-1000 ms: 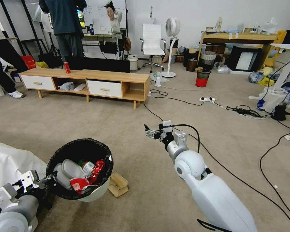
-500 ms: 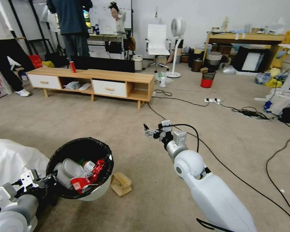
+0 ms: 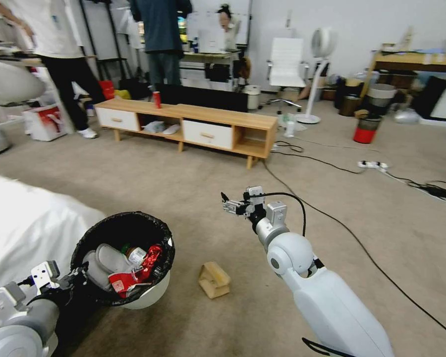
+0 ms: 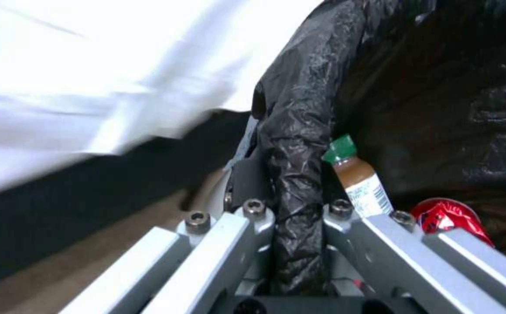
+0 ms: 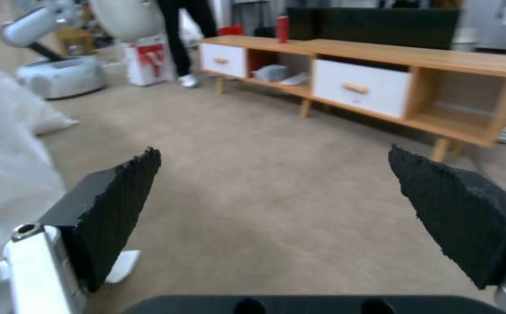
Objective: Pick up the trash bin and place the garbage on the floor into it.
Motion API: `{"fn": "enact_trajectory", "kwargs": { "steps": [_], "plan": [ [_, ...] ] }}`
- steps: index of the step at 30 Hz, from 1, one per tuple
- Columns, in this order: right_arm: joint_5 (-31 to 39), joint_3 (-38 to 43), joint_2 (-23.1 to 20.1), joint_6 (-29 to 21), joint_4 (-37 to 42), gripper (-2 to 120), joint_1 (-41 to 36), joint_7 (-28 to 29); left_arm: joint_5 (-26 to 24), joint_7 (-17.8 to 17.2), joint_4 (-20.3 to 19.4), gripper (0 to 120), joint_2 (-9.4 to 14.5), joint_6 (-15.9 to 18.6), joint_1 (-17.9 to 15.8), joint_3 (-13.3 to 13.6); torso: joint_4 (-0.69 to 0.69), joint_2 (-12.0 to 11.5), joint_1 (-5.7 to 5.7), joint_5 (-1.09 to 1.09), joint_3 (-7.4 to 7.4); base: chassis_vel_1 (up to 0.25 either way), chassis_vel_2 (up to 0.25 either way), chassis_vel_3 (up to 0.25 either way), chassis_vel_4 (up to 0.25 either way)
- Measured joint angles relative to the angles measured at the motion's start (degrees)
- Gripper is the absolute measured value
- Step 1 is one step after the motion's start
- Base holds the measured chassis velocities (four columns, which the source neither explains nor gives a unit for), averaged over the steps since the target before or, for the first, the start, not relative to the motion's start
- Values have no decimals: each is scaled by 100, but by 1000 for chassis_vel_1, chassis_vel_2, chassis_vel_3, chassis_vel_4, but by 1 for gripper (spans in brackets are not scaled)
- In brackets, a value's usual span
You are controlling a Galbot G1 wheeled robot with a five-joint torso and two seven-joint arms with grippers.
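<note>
I hold the trash bin (image 3: 151,295), pale-white with a black bag over its rim, low at the left off the floor (image 3: 158,188). My left gripper (image 3: 78,277) is shut on its near rim; the left wrist view shows the fingers (image 4: 253,218) clamping the black bag fold (image 4: 296,174). Inside lie a green-capped bottle (image 4: 357,179), a red wrapper (image 3: 148,258) and white pieces (image 3: 106,260). A crumpled brown paper bag (image 3: 214,280), part of the garbage, lies on the carpet to the bin's right. My right gripper (image 3: 226,203) hangs open over bare carpet, pads (image 5: 119,205) wide apart.
A low wooden cabinet (image 3: 193,124) with a red can (image 3: 157,99) stands ahead. A black cable (image 3: 332,218) runs across the carpet on the right, toward a power strip (image 3: 374,164) and a red-bottomed bin (image 3: 366,130). A white covered mass (image 3: 25,223) lies at my left. People stand behind.
The whole picture has slid rightward, so the camera has turned left. Both arms keep their pose with the bin still held. The paper bag now sits farther right of the bin.
</note>
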Motion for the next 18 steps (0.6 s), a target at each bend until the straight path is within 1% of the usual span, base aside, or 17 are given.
{"fn": "enact_trajectory", "kwargs": {
  "steps": [4, 7, 9, 11, 15, 18],
  "plan": [
    [-117, -4, -8, -32, -68, 100, -40, 20, 44, 12, 15, 3, 2, -31, -2, -1, 1, 0, 0, 0, 0, 114, 115, 135, 99],
    [-217, -1, -20, -36, -126, 100, -82, 19, 49, 24, 22, 3, 2, -33, -1, 2, 0, 0, 0, 0, 0, 73, 75, 44, 68],
    [-272, 26, -32, -32, -186, 100, -131, 18, 103, 66, 43, 3, 3, -43, 2, 7, -7, 0, 0, 0, 0, 6, 12, 16, 32],
    [-278, 31, -37, -29, -193, 100, -137, 13, 137, 87, 45, 3, 6, -42, 5, 7, -8, 0, 0, 0, 0, 0, 0, 0, 0],
    [-280, 39, -38, -20, -200, 100, -140, -12, 182, 104, 42, 3, 8, -15, -2, 22, -3, 0, 0, 0, 0, 0, 0, 0, 0],
    [-280, 39, -36, -18, -200, 100, -136, -16, 177, 93, 41, 3, 6, -15, -10, 28, -1, 0, 0, 0, 0, 0, 0, 0, 0]
  ]
}}
